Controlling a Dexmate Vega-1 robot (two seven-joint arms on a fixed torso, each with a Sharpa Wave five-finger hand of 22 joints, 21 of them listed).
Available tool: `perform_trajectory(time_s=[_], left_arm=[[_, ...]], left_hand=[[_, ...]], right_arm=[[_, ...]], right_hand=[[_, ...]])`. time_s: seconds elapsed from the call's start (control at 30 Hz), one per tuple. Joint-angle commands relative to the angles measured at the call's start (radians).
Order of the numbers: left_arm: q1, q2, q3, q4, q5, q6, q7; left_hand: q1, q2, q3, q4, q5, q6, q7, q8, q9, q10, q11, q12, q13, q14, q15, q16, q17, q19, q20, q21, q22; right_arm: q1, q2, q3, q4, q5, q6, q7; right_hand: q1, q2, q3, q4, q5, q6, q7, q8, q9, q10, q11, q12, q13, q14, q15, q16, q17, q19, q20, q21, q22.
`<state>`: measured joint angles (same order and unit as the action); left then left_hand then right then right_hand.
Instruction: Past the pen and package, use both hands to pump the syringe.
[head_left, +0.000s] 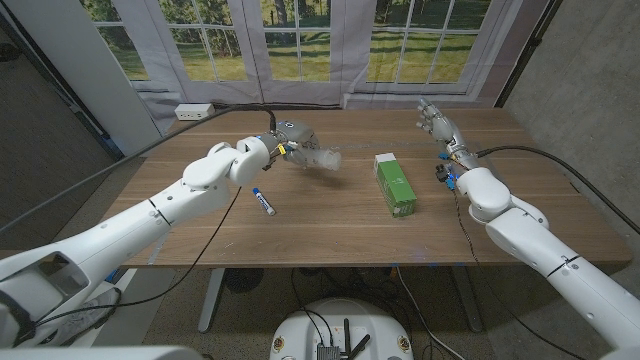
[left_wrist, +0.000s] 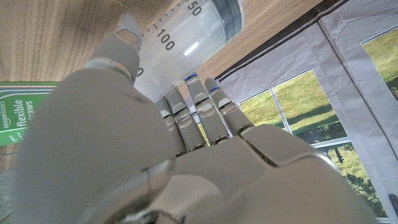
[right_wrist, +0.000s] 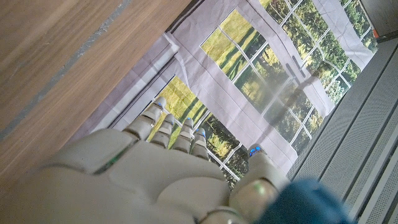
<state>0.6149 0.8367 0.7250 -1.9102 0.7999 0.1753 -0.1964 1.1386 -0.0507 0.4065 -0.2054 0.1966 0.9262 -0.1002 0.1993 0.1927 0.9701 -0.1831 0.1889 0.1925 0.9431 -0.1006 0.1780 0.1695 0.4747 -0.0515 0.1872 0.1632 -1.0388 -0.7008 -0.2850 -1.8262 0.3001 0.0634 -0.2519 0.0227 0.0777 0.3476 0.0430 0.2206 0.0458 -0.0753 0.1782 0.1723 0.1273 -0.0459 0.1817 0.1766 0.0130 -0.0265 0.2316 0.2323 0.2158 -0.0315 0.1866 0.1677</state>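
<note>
Curtained lab room, wooden table (head_left: 340, 215)

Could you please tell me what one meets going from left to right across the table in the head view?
Pen → left hand gripping the syringe → green package → right hand.

syringe (head_left: 318, 158) blurred; plunger end hidden

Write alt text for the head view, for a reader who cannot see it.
The robot's left hand grips a clear syringe above a wooden table, while the right hand is raised, holding nothing, near the far right edge. A pen and a green package lie on the table.
</note>
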Motion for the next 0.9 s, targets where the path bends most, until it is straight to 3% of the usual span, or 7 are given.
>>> perform_trajectory(time_s=[0.03,0.5,0.9], left_arm=[[0.005,-0.027,0.018,0.037,0.081,-0.017,0.003],[0.019,-0.079,0.051,0.082,0.149,0.003,0.056],[0.021,-0.111,0.083,0.127,0.171,0.011,0.078]], left_hand=[[-0.041,0.131,0.041,0.031,0.003,0.032,-0.017,0.004,0.005,0.022,-0.026,0.004,0.002,0.025,-0.140,0.002,0.004,-0.004,-0.139,-0.005,0.002],[-0.049,0.131,0.043,0.034,0.003,0.027,-0.018,0.004,0.004,0.015,-0.027,0.003,0.001,0.014,-0.140,-0.001,0.003,-0.007,-0.138,-0.005,0.002],[-0.053,0.127,0.045,0.033,0.002,0.022,-0.024,0.003,0.004,0.004,-0.026,0.001,0.001,0.000,-0.141,-0.003,0.003,-0.009,-0.138,-0.005,0.002]], right_arm=[[0.008,0.027,0.010,0.065,0.101,0.058,0.027],[0.000,0.038,0.008,0.096,0.114,0.101,0.004],[0.001,0.052,0.015,0.152,0.201,0.141,0.062]], right_hand=[[-0.007,0.026,0.000,0.012,0.003,0.003,0.019,0.005,0.000,0.011,0.003,0.007,0.003,-0.005,-0.009,-0.001,0.001,0.002,-0.010,-0.003,-0.001],[-0.010,0.026,-0.002,0.020,0.004,0.018,0.024,0.010,0.000,0.023,0.007,0.010,0.003,-0.005,-0.008,-0.004,0.000,0.001,-0.014,-0.002,-0.001],[-0.012,0.022,-0.005,0.025,0.004,0.028,0.027,0.012,0.000,0.032,0.016,0.012,0.003,-0.006,-0.006,-0.005,0.001,0.001,-0.012,-0.002,-0.001]])
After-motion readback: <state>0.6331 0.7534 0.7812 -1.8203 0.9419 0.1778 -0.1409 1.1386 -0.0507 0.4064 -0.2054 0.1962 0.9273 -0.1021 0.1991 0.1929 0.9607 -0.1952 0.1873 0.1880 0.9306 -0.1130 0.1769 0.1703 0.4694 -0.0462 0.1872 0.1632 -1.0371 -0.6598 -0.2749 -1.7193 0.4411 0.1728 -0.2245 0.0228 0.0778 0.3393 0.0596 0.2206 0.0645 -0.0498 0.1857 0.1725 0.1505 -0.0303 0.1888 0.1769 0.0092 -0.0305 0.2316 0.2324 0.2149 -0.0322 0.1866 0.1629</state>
